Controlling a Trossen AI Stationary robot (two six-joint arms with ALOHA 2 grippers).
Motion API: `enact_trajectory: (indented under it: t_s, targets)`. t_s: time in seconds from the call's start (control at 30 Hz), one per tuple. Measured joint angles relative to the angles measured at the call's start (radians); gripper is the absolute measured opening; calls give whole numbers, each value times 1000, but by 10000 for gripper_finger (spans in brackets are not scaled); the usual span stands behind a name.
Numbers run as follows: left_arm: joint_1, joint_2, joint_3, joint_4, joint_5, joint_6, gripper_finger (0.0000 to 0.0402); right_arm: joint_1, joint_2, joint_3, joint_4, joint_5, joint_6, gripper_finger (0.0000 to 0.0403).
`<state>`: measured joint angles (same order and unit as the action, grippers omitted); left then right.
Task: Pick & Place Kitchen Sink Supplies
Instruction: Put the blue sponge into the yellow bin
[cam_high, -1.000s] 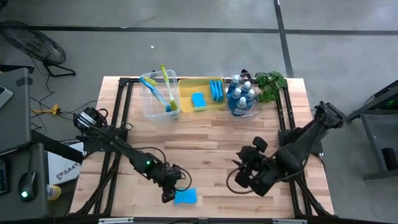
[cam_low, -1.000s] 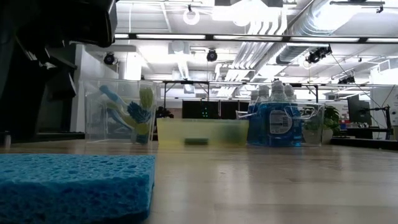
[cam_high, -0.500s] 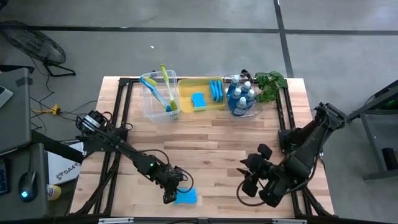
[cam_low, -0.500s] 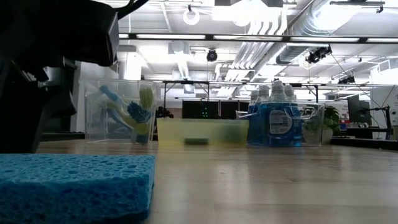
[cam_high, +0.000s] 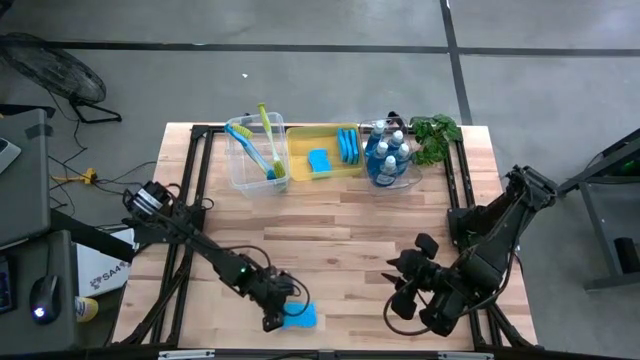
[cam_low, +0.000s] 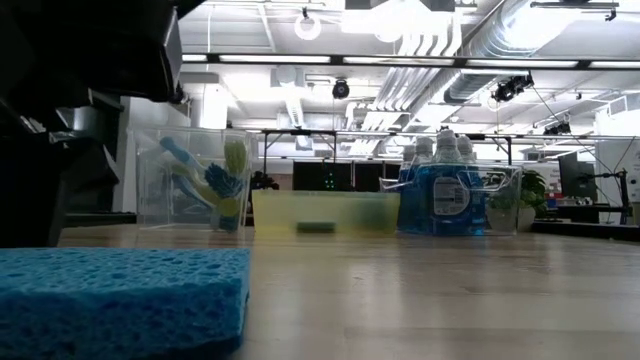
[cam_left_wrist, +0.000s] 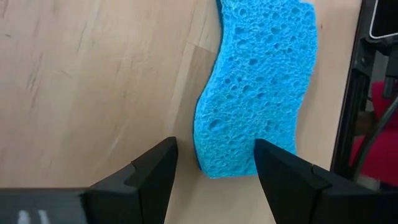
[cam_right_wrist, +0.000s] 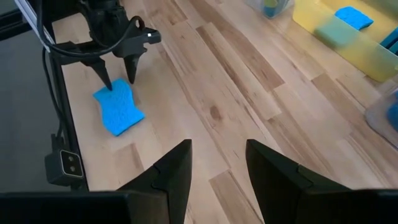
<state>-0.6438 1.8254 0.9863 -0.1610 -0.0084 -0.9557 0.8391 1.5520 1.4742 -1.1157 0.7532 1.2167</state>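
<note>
Lying flat near worktop's front edge, left of centre: flat blue rectangular sponge (cam_high: 300, 317). Your left gripper (cam_high: 281, 308) sits at its left end, fingers apart, one over sponge end, the other beside it, nothing clamped. Right gripper (cam_high: 398, 297) well apart toward front right, fingers parted, empty.

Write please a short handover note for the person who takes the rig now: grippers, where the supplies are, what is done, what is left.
Left gripper: open, low at the table's near edge, one finger over one end of the loose blue sponge, the other beside it, not closed on it.
Right gripper: open, empty, hovering above the near right of the table.
Done: dish brushes in the clear bin, sponges in the yellow bin, soap bottles in their clear bin.
Left: grip the loose sponge, probably take it to the yellow bin.
</note>
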Motion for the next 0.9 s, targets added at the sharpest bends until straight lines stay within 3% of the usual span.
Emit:
enact_trajectory:
  t_s: [0.23, 0.67, 0.9]
  targets:
    - [-1, 4, 0, -18, -39, 11, 189, 0, 0, 0, 0, 0, 0, 144]
    - [0, 8, -3, -27, -78, 4, 13, 0, 0, 0, 17, 0, 9, 144]
    - [2, 8, 8, -31, -88, -38, 4, 0, 0, 0, 21, 0, 7, 144]
